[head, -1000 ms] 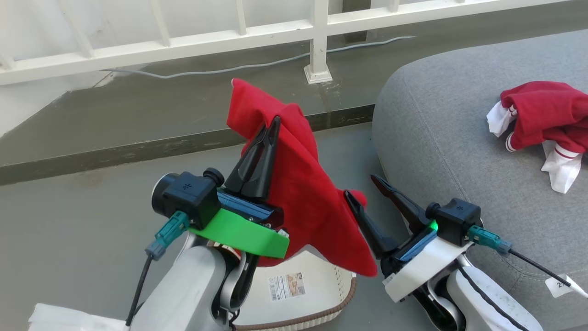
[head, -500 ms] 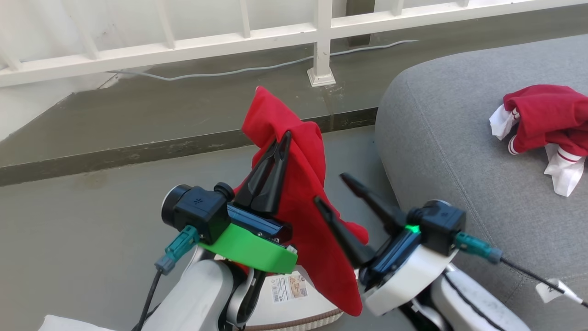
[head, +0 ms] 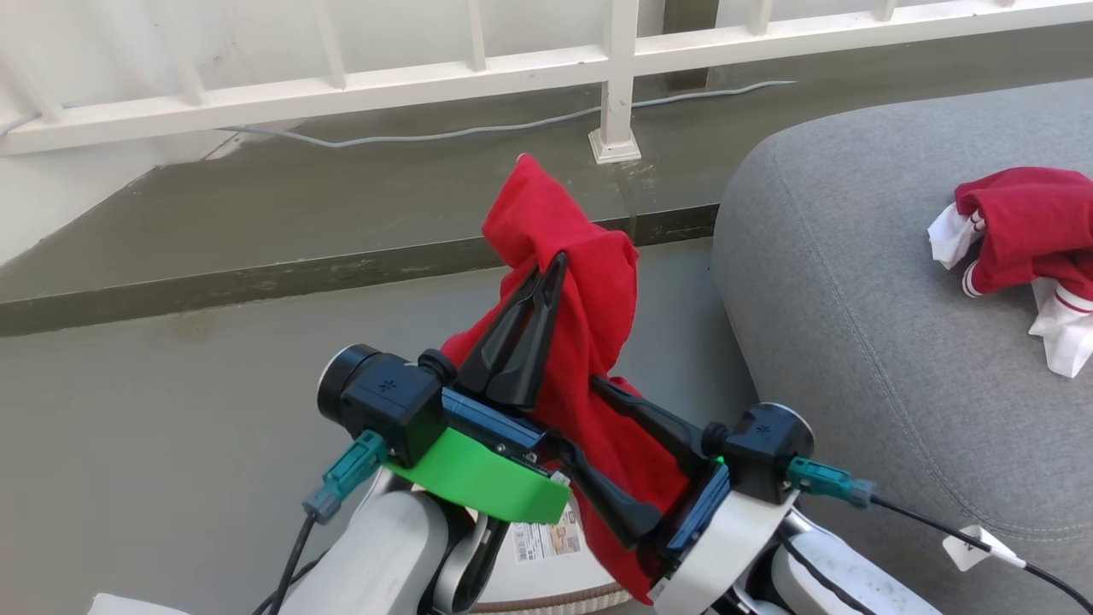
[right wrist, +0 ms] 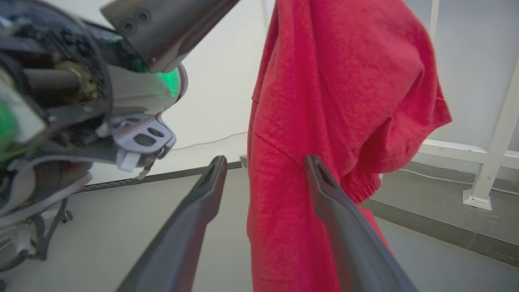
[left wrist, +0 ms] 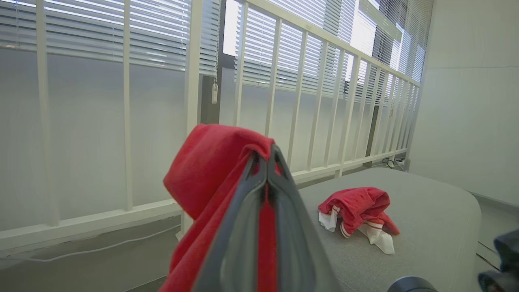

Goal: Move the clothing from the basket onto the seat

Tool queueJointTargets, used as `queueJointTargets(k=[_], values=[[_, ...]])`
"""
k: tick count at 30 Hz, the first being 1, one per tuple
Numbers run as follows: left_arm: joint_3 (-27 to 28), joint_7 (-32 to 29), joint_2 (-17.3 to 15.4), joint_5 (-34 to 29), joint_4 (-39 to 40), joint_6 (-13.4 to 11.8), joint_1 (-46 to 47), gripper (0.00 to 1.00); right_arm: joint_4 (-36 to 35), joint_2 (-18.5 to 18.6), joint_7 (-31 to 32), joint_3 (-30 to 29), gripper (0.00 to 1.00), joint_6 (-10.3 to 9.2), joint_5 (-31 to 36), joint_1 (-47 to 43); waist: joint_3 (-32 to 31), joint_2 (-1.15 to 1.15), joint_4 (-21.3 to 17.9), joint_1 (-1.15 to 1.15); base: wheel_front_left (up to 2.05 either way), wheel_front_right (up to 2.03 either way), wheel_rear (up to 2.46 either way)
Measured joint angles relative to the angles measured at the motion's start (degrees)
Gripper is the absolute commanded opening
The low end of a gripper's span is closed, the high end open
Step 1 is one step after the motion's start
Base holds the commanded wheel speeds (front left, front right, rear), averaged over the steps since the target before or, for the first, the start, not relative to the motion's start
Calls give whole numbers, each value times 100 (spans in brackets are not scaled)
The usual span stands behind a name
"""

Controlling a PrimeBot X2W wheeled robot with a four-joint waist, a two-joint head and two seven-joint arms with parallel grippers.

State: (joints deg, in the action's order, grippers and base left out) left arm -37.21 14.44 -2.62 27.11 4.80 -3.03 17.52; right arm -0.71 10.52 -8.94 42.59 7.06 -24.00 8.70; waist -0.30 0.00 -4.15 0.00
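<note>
My left gripper (head: pixel 557 259) is shut on a red piece of clothing (head: pixel 589 282) and holds it up over the basket (head: pixel 555 595), whose cream floor and brown rim peek out at the bottom. In the left wrist view the shut fingers (left wrist: pixel 267 156) pinch a fold of that clothing (left wrist: pixel 211 162). My right gripper (head: pixel 574 412) is open, turned left, with its fingers on either side of the hanging cloth's lower part. In the right wrist view the garment (right wrist: pixel 344 81) hangs partly between the open fingers (right wrist: pixel 265 160). Another red-and-white garment (head: pixel 1025 231) lies on the grey seat (head: pixel 854 342).
A white railing (head: pixel 615 85) with a post and a grey cable (head: pixel 427 132) runs along the raised ledge behind. Grey floor lies to the left. The seat (left wrist: pixel 425 227) stretches to the right, with the garment (left wrist: pixel 357 207) on it.
My right gripper has swung left, still open, until its fingers straddle the hanging red garment. The left gripper keeps its hold. The head camera has shifted a little.
</note>
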Motion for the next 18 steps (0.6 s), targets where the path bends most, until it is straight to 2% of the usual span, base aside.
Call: queueJointTargets(k=[3,4,5,6,18], values=[[-20,0,-1,0,22,0,0,0,120,-18,45,19,100,0,-3,24,6,0,21,0,0,0,0],[-26,0,0,0,29,0,0,0,165,-19,49,22,47,0,-8,25,9,0,28,0,0,0,0],[-34,0,0,0,34,0,0,0,208,-19,49,25,9,0,-9,26,11,0,35,0,0,0,0],[-43,0,0,-1,43,-1,0,0,235,-21,49,25,0,0,-19,27,13,0,43,0,0,0,0],[-158,0,-1,0,123,-3,0,0,397,-123,33,24,0,1,-122,183,7,0,116,0,0,0,0]])
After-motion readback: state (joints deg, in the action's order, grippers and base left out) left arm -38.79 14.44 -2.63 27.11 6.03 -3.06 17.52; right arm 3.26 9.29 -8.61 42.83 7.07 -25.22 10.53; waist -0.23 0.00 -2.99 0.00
